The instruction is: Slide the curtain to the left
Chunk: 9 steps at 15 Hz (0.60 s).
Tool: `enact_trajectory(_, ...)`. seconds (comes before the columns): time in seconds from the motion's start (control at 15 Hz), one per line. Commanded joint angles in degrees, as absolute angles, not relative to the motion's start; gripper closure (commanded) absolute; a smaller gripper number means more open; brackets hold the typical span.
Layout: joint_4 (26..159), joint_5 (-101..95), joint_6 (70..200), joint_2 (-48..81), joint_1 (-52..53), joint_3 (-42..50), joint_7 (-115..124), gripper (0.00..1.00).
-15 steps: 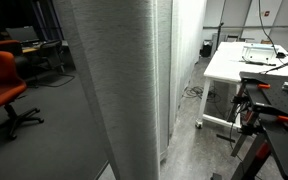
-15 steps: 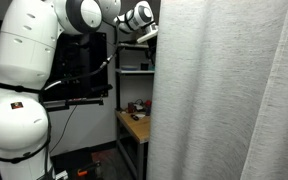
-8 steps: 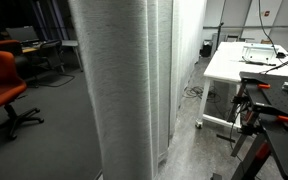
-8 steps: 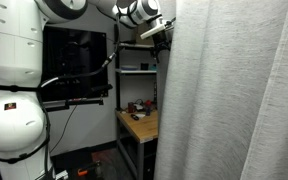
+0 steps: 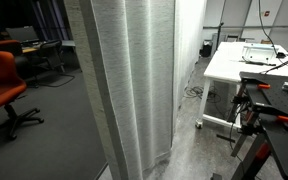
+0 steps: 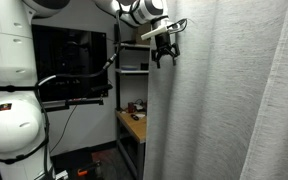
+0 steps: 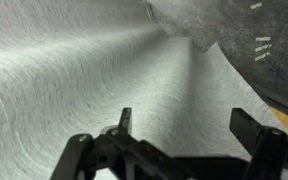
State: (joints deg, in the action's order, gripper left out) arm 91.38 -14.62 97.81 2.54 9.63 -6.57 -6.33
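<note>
Curtain point(image 6: 224, 95): pale grey, finely pleated, hung floor-length; most of the frame is filled by it in an exterior view, and it is seen gathered into a thick vertical column point(image 5: 134, 85) from the far side.

Hand point(image 6: 165, 55): held high, just beside the curtain's leading edge, fingers pointed down and spread apart; nothing is gripped. In the wrist view the open fingers point(image 7: 124, 120) are seen with fabric point(image 7: 94, 80) close beyond them; contact cannot be confirmed.

Step in hand: judged to be between pushes, the hand free of the cloth.

Next move: the edge is to be re-engaged, pinched or pressed, then carried sideways along the rail.

Surroundings: shelving point(image 6: 132, 70), orange chair point(image 5: 2, 80), white counter point(image 5: 234, 65).
</note>
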Motion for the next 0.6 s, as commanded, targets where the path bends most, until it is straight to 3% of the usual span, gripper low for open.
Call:
enact_trajectory(0.0,94.4,-10.3,93.2,0.2,8.0,-6.4,-9.0,0.0)
enact_trajectory(0.53,101.4,-8.1,86.6,-4.2,6.6,-5.8,-14.0,0.0)
